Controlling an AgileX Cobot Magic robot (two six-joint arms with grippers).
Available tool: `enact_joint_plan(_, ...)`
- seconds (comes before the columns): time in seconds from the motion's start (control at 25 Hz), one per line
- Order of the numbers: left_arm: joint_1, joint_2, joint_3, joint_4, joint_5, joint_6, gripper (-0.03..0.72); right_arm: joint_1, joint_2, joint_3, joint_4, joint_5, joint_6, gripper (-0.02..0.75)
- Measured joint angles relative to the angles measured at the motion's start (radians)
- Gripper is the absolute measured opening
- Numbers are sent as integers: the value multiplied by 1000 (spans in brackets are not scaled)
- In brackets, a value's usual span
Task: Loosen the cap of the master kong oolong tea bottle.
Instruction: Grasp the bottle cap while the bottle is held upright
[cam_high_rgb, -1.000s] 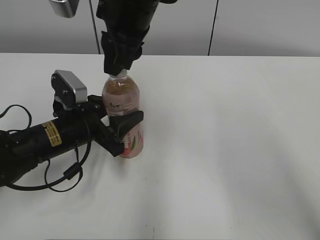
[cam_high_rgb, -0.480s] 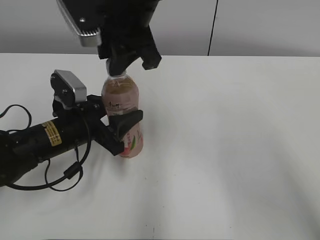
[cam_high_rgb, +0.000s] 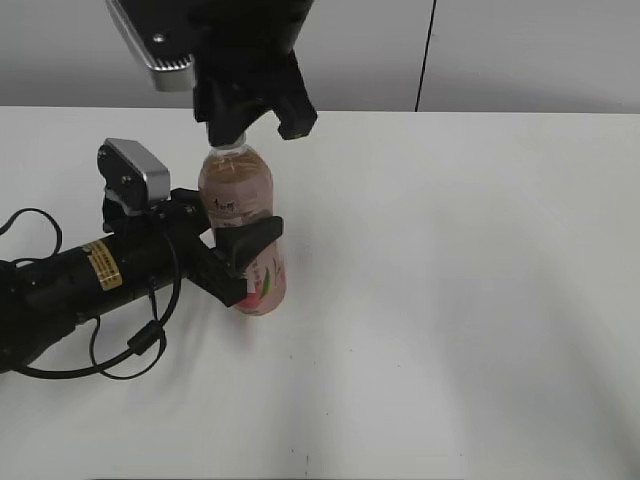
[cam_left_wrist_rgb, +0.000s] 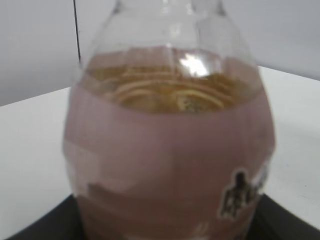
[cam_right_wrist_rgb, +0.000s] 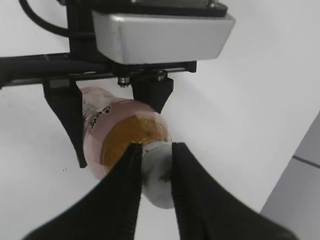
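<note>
The master kong oolong tea bottle (cam_high_rgb: 240, 205) stands upright on the white table, left of centre. It fills the left wrist view (cam_left_wrist_rgb: 170, 145), with pinkish tea and a clear neck. My left gripper (cam_high_rgb: 238, 262) is shut on the bottle's lower body from the left. My right gripper (cam_high_rgb: 232, 135) comes down from above and is shut on the white cap (cam_right_wrist_rgb: 159, 175), one black finger on each side (cam_right_wrist_rgb: 156, 152). In the exterior view the cap is mostly hidden by the right fingers.
The white table (cam_high_rgb: 460, 300) stretches to the right and front. The left arm with its grey wrist camera (cam_high_rgb: 128, 172) and black cables (cam_high_rgb: 120, 350) lies along the table's left side. A grey wall panel (cam_high_rgb: 520, 50) stands behind.
My right wrist has rotated around the cap, so its grey camera housing swung to the upper left. The bottle shifted and leaned slightly left. The left gripper kept its grip.
</note>
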Motion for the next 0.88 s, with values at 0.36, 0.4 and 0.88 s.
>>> enact_joint_plan(0.36, -2, 0, 0, 29, 3, 20, 388, 4, -69, 9, 62, 2, 402, 299)
enact_joint_plan(0.4, -2, 0, 0, 30, 3, 20, 388, 5, -89, 9, 81, 2, 462, 300)
enact_joint_plan(0.88, -2, 0, 0, 30, 4, 20, 386, 4, -143, 8, -179, 4, 1689, 330)
